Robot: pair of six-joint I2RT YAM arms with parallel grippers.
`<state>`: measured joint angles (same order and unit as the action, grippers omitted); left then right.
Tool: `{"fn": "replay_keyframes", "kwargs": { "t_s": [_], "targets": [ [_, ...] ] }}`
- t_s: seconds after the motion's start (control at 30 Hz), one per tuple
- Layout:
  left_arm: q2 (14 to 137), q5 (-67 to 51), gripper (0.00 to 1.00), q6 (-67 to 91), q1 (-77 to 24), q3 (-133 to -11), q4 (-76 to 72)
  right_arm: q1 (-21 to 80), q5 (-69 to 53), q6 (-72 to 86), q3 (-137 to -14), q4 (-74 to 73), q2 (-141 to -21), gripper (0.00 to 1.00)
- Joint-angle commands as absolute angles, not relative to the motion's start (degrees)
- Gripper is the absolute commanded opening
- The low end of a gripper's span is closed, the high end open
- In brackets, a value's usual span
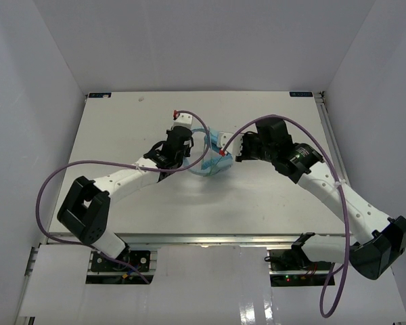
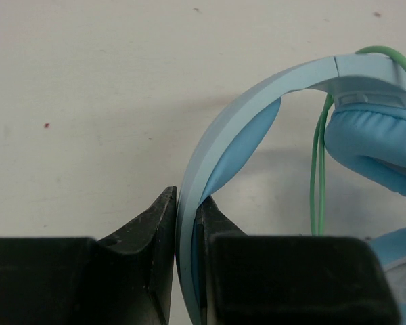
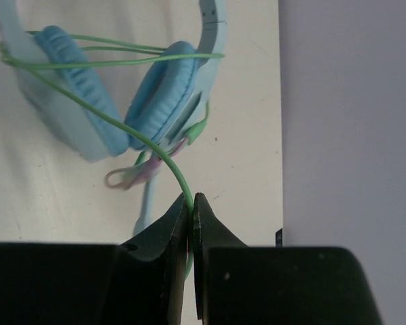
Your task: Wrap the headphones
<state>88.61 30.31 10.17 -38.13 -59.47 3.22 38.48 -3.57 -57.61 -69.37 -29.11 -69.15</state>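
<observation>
Left claw [image 2: 187,196] tight on the headphones [image 2: 257,91] (at the headband); right claw [image 3: 192,198] tight on their green cable [image 3: 181,184].

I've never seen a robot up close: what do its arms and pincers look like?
The left arm and right arm have white links, chunky black joints and a looping purple cable each. The left pincer and right pincer are pairs of black wedge-shaped fingers.

Top camera: high, rearward, looking down on the table [image 1: 257,203]. Wrist cameras: close, past their jaws. All share the headphones [image 1: 210,168].
</observation>
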Motion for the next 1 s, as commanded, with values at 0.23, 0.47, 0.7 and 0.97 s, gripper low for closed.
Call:
{"fn": "replay_keyframes", "kwargs": {
  "t_s": [0.23,0.47,0.7,0.97],
  "targets": [
    [79.98,-13.07,0.00,7.54,-38.20,-53.10,-4.43,36.30,-9.53,-68.14,-60.15,-16.97,-69.45,0.08],
    [79.21,-14.19,0.00,6.86,-38.18,-50.93,-4.99,30.79,-16.69,-69.82,-58.50,-15.61,-71.24,0.10],
    [80.76,-9.20,0.00,7.87,-37.98,-50.08,-5.65,28.74,-22.75,-68.35,-54.92,-13.80,-73.60,0.13],
    [84.30,-5.55,0.00,8.77,-37.20,-52.34,-3.98,28.73,-23.53,-64.32,-55.00,-10.81,-78.10,0.22]
  ]
}}
